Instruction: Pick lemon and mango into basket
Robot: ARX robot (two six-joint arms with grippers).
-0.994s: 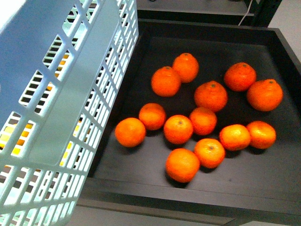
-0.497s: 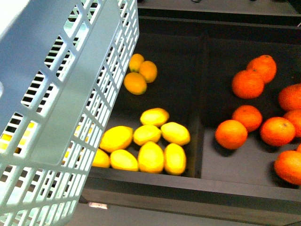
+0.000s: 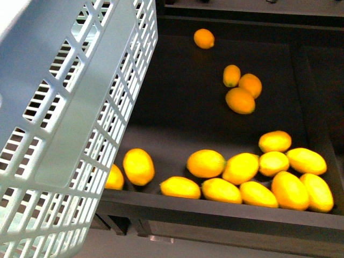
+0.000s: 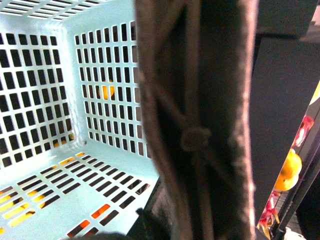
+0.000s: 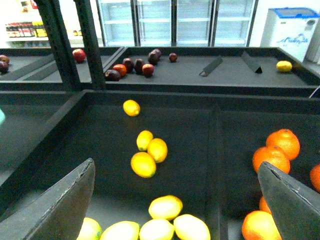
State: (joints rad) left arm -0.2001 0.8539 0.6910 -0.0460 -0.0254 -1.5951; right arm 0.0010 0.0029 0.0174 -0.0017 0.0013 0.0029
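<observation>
Lemon cluster (image 3: 240, 167) loose on dark tabletop (image 3: 177, 107), basket (image 3: 80, 107) at left.
Crowds lower right of front frame, three more upper centre, one at top; teal basket tilted, filling left side, brown handle (image 4: 210, 100) close across left wrist frame. Right claw (image 5: 176, 169) spread wide, gripping nothing; left claw: cannot tell.

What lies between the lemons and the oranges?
A black divider wall splitting the tray into two compartments: lemons on one side, oranges on the other. The right wrist view shows it.
</observation>
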